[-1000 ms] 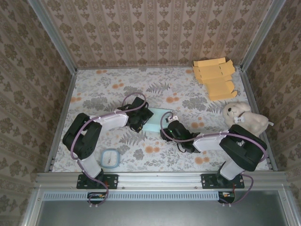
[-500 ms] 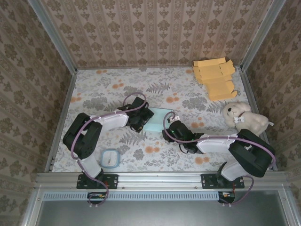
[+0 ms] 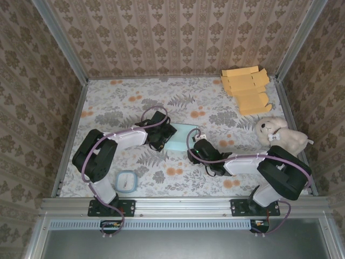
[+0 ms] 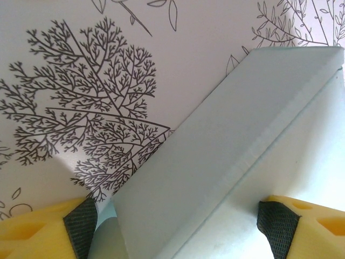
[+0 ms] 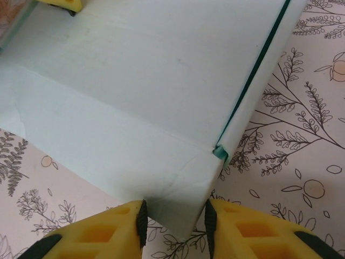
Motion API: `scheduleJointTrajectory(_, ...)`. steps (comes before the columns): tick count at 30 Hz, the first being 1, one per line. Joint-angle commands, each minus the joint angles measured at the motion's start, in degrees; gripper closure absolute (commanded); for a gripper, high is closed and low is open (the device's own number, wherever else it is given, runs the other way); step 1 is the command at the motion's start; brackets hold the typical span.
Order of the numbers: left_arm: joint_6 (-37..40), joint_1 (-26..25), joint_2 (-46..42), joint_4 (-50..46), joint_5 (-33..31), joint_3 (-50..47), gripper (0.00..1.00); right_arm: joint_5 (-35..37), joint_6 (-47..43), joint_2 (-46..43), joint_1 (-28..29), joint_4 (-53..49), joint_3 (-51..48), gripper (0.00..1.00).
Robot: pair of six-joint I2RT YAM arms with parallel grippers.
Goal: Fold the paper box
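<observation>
A pale blue-green paper box (image 3: 182,137) lies partly folded in the middle of the table. My left gripper (image 3: 164,136) is at its left side. In the left wrist view this gripper (image 4: 179,226) is open wide, and a raised wall of the box (image 4: 226,135) runs slantwise between its black pads (image 4: 81,229). My right gripper (image 3: 195,147) is at the box's near right corner. In the right wrist view this gripper (image 5: 175,218) has its pads (image 5: 141,221) part open on both sides of that corner of the box (image 5: 151,81). A small teal tab (image 5: 220,152) sticks out of the right seam.
Flat yellow box blanks (image 3: 245,89) are stacked at the far right corner. A cream plush bear (image 3: 280,135) sits at the right edge. A small blue-rimmed dish (image 3: 127,181) lies near the left arm's base. Patterned walls (image 3: 178,38) close in the table.
The right gripper's jaws have narrowed around the box's corner, and its arm has shifted slightly. The left gripper and the box have stayed where they were.
</observation>
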Motion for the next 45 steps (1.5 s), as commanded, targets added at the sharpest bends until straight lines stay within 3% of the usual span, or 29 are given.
scheduleJointTrajectory(1,1.5,-0.9,6.5,-14.1,3.3,-4.3,0.17,1.2,-1.4,1.9,-0.3,2.8,-1.6,0.65)
scheduleJointTrajectory(15,2.5,-1.0,7.2,-14.8,3.4,-3.5,0.18,8.3,-7.7,10.3,-0.8,12.7,-0.2,0.64)
scheduleJointTrajectory(24,3.0,-0.9,6.9,-15.2,3.5,-3.2,0.18,16.6,-6.2,11.7,-0.9,11.9,1.8,0.56)
scheduleJointTrajectory(31,3.0,-1.0,7.0,-15.2,3.9,-2.8,0.18,12.4,-4.3,9.5,-0.8,11.5,0.9,0.53)
scheduleJointTrajectory(45,2.5,-3.3,6.1,-17.3,3.3,1.3,0.2,4.9,-2.9,7.4,-0.8,11.9,0.1,0.56)
